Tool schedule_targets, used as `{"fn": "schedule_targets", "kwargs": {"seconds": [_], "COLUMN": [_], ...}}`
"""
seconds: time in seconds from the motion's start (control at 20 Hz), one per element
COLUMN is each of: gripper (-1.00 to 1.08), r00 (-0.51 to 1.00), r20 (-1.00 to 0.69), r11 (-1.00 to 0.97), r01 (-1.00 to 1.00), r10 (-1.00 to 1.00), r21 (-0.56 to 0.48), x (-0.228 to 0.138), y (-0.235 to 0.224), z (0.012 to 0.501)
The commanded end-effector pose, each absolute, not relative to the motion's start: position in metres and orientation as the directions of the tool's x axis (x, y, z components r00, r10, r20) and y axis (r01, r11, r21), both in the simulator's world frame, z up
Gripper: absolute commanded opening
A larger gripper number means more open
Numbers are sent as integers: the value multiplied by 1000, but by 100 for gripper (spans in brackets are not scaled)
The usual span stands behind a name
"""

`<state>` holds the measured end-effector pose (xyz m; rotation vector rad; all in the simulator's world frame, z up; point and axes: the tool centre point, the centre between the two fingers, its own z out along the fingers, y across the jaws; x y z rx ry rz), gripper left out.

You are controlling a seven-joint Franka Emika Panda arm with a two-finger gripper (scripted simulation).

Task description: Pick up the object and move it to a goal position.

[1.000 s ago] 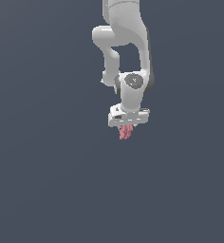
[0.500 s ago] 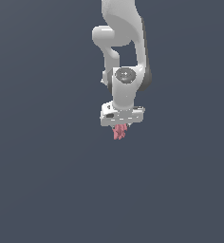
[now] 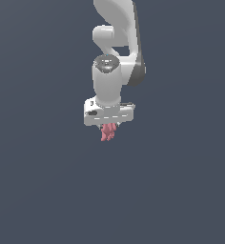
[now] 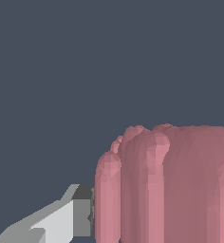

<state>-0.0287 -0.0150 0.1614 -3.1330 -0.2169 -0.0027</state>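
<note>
one object [image 3: 107, 132], pink-red and lumpy, is hanging under the white end effector [image 3: 108, 127], at 6 o'clock from the wrist housing in the exterior view. the end effector is holding it: in the wrist view the object [image 4: 166, 185] is filling the space beside one grey finger pad [image 4: 83, 211], which is touching its flank. the second finger is lying almost wholly out of that frame.

compared with one second ago, the arm [image 3: 117, 52] is now standing further toward the exterior view's left, and the wrist is appearing rotated, with the end effector body now facing the camera more squarely. the object is travelling with it, keeping the same place between the fingers, so no slip is showing.

judgement: the pick phase is complete and the transfer phase is running. no goal marker is visible in either view, so remaining travel cannot be stated. the plain dark background is giving no height cue.
</note>
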Motion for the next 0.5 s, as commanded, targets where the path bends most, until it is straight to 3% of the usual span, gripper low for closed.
{"fn": "schedule_targets", "kwargs": {"seconds": [0.0, 0.45], "gripper": [-100, -100], "r00": [990, 990], "r20": [0, 0], "r11": [-990, -990], "r01": [139, 138], "r10": [139, 138], "r21": [-1, 0], "x": [-22, -11], "y": [-25, -39], "z": [172, 185]}}
